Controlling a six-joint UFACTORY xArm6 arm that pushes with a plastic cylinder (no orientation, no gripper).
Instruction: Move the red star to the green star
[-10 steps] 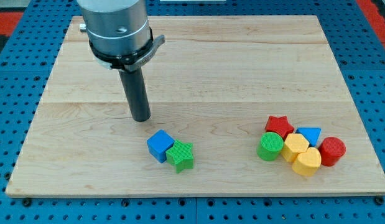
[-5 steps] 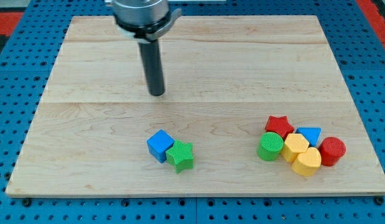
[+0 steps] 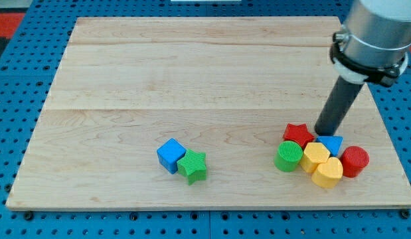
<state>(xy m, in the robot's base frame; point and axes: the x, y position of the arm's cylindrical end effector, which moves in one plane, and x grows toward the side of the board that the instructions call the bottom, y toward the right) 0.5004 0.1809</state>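
Note:
The red star [image 3: 297, 133] lies at the view's right, at the top left of a cluster of blocks. The green star [image 3: 192, 166] lies near the view's bottom centre, touching a blue cube [image 3: 170, 155] on its left. My tip [image 3: 324, 131] rests on the board just right of the red star and right above the blue triangle [image 3: 331, 144], close to both. The red star and green star are far apart.
The cluster also holds a green cylinder [image 3: 289, 157], a yellow hexagon-like block [image 3: 315, 156], a yellow block [image 3: 327, 172] and a red cylinder [image 3: 355, 161]. The wooden board [image 3: 192, 73] sits on a blue pegboard; its right edge is near the cluster.
My tip has swept from the view's left centre, above the blue cube, up and then across to the right, ending beside the red star. No block has moved.

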